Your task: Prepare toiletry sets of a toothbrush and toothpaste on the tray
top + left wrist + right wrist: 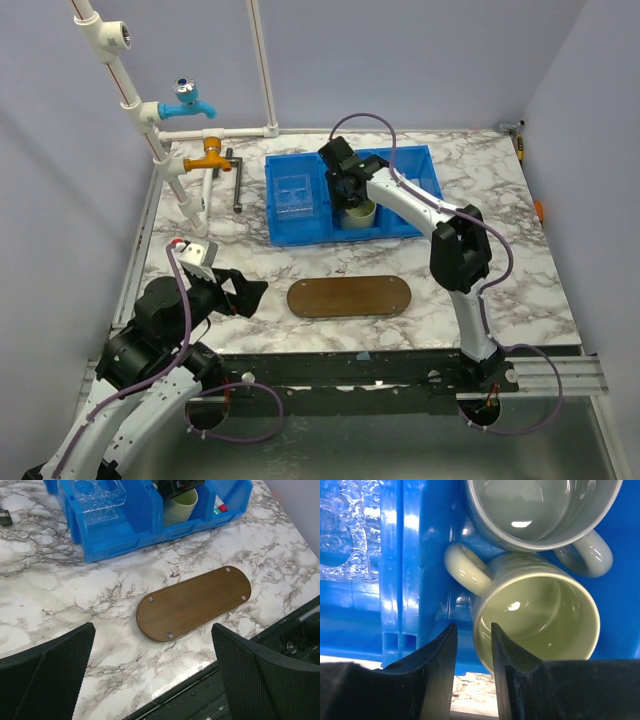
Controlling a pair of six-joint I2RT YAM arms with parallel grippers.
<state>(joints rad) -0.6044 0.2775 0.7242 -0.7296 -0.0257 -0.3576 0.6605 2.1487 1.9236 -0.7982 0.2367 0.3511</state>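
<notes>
Looks like a robotics lab rig dressed up as a bathroom, not a real one. A left arm (150, 340) and a right arm (455, 250) are mounted at the near edge of a marble-look tabletop (520, 290), next to a bare metal rail (560, 372), with purple cables (360, 116) looping around. Plain lilac walls (420, 60) box it in. White pipes (170, 170) carry a blue tap (188, 100) and an orange tap (208, 155), beside a blue plastic bin (300, 228).

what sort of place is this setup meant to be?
Probably a mock bathroom counter in a lab booth: marble-pattern tabletop, white pipework carrying a blue tap and an orange tap, mugs in a blue bin.
</notes>
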